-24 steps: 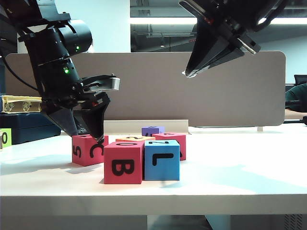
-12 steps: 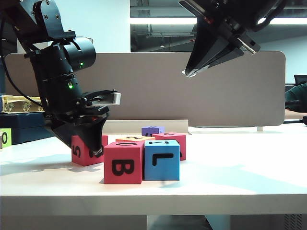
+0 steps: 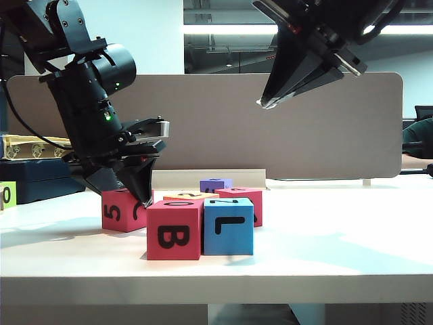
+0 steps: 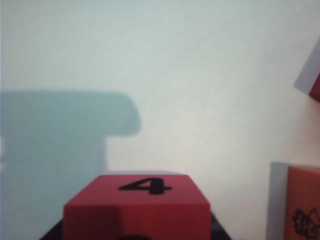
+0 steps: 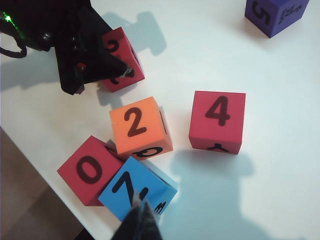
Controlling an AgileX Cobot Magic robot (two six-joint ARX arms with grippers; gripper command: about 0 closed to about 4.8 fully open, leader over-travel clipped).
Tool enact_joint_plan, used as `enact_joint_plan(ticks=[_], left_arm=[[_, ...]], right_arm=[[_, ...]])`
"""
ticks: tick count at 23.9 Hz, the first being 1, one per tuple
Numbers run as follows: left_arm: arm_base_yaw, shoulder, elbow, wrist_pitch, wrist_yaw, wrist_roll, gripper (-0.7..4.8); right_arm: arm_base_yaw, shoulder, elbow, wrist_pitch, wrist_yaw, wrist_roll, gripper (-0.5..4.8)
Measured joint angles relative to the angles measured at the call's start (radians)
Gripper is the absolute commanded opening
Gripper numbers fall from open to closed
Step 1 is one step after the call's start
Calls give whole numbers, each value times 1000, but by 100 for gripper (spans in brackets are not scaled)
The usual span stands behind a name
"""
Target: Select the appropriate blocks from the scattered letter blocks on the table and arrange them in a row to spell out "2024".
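Note:
On the white table (image 3: 325, 250) lie the scattered letter blocks. My left gripper (image 3: 139, 196) points down over the leftmost red block (image 3: 120, 211), marked 5 on its side, with its jaws closing on it. The left wrist view shows this block (image 4: 137, 207) filling the gap between the dark fingers, a 4 on the face I see. From the right wrist view, the same block (image 5: 125, 62) shows a 2, and near it lie an orange 2 (image 5: 137, 125), a red 0 (image 5: 90, 170) and a red 4 (image 5: 217, 122). My right gripper (image 3: 265, 103) hangs shut, high above the blue block (image 5: 150, 187).
A red B block (image 3: 174, 229) and the blue L block (image 3: 229, 225) stand side by side near the table's front edge. A purple block (image 3: 215, 183) sits farther back. The brown divider panel (image 3: 304, 128) closes the back. A yellow-green 0 block (image 3: 7, 195) is at the far left.
My left gripper tipped down over the red 5 block and its jaws narrowed onto it. The right arm stayed still.

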Motion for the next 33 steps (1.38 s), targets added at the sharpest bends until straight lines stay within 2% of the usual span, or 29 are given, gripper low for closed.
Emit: enact_joint_plan(ticks=[3, 7, 10, 19, 23, 33], left_arm=[[0, 0, 0, 1, -7, -7, 236], [-1, -1, 0, 11, -82, -43, 236], [0, -1, 0, 28, -125, -104, 236], [0, -1, 0, 113, -142, -323, 236], [7, -1, 0, 119, -177, -352, 236], [19, 8, 0, 103, -184, -329, 256]], right_arm=[[0, 0, 0, 0, 0, 0, -3], [0, 0, 0, 0, 0, 0, -4], [0, 0, 0, 0, 0, 0, -3], [0, 0, 0, -11, 0, 0, -3], [0, 0, 0, -20, 0, 0, -3], [0, 0, 0, -21, 0, 0, -3]])
